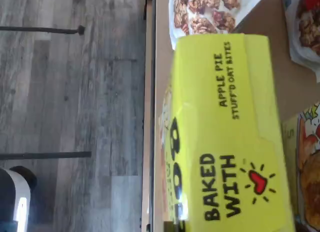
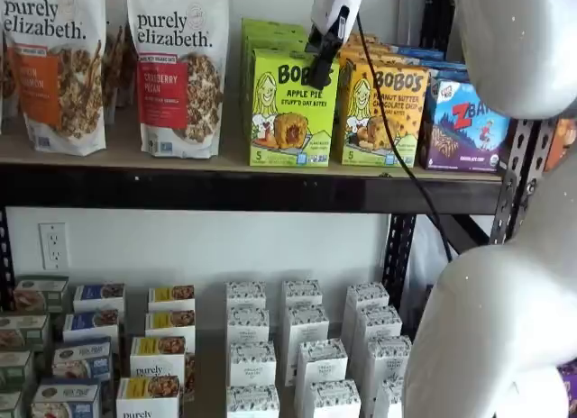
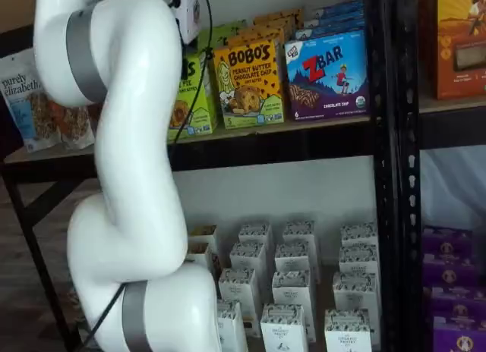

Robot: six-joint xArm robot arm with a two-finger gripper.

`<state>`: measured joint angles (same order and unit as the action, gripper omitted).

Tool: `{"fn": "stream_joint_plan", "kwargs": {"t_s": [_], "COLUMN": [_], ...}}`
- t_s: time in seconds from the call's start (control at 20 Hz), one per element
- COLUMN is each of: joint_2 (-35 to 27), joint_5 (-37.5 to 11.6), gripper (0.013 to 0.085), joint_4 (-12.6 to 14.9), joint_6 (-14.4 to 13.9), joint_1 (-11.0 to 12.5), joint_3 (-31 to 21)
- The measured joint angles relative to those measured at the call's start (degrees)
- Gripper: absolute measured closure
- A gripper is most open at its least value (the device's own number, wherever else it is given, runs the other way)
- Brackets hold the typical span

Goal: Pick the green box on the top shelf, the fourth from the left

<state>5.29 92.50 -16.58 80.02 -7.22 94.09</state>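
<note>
The green box (image 2: 288, 107) stands upright on the top shelf (image 2: 225, 188), lime-green with "BOBO'S APPLE PIE" lettering and a cartoon girl. In a shelf view the arm hides most of it, leaving a strip (image 3: 196, 94). The wrist view shows its top face (image 1: 225, 142) close up, reading "APPLE PIE STUFF'D OAT BITES" and "BAKED WITH", on the tan board (image 1: 260, 27). My gripper (image 2: 317, 77) hangs from the view's top edge, its black fingers in front of the box's upper right corner. The fingers show side-on with no gap visible. In the other shelf view the arm hides them.
An orange-yellow Bobo's peanut butter box (image 2: 383, 112) and a blue Z Bar box (image 2: 464, 125) stand right of the green box. Purely Elizabeth pouches (image 2: 176, 71) stand to its left. Small white cartons (image 2: 302, 350) fill the level below. A black cable (image 2: 397, 148) hangs down. My white arm (image 3: 129, 177) blocks much.
</note>
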Motion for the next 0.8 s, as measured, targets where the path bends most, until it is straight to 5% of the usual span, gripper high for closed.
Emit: {"fn": "stream_joint_plan", "kwargs": {"t_s": [0.3, 0.8], "joint_2": [0.27, 0.65], "joint_5": [-0.30, -0.61], "gripper": [0.0490, 0.0690], "joint_4": [0.39, -0.37], "joint_6": [-0.20, -0.07], "joint_1": [-0.26, 0.00], "joint_3": [-0.28, -0.59]}}
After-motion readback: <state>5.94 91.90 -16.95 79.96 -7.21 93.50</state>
